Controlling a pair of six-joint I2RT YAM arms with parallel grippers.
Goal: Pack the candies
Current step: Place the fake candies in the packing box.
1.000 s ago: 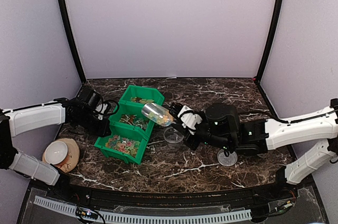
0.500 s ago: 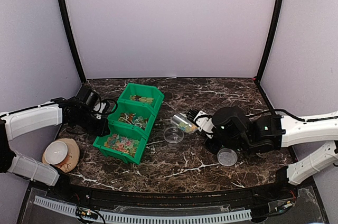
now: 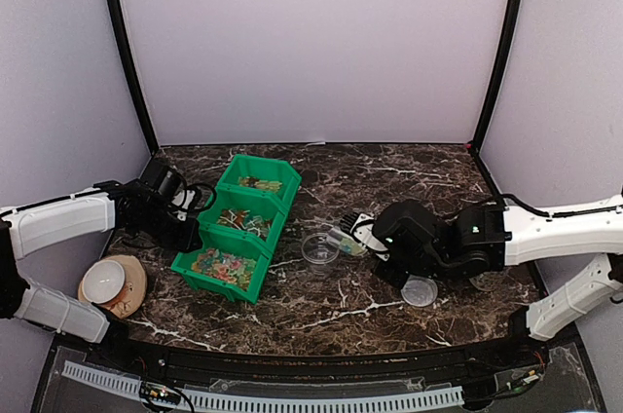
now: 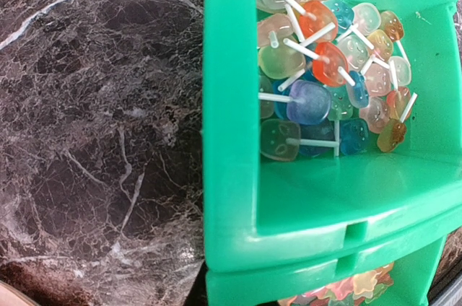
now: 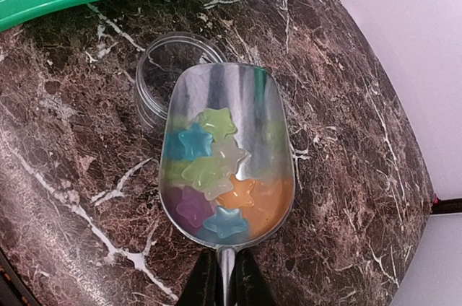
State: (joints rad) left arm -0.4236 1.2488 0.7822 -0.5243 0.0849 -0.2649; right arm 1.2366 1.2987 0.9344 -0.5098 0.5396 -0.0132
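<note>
"Well, the right gripper (image 5: 225, 283) is clenched on the handle of the scoop (image 5: 229, 93). The candies (image 5: 209, 176), little coloured stars, sit heaped at the handle end of it."

"And where do they go?"

"Into the clear tub (image 5: 160, 68), I'd say. It stands open on the table (image 3: 321, 165), with the scoop's lip hanging over its near rim. Its lid (image 3: 420, 290) lies apart, by the arm."

"Looks simple enough."

"I wouldn't bet on it. The scoop's mouth looks about as wide as the tub, and it's off to one side. Tip it from here and some stars could slide past the rim and scatter across the marble. The tub looks light too, and nothing steadies it, so a nudge from the lip might shove it away or knock it over."

"Can't the other arm hold it?"

"The left gripper (image 3: 180, 213) is closed, over against the side of the green bins (image 3: 226, 281). Whether it's pinching the wall I can't tell, but it's well away from the tub."
</note>
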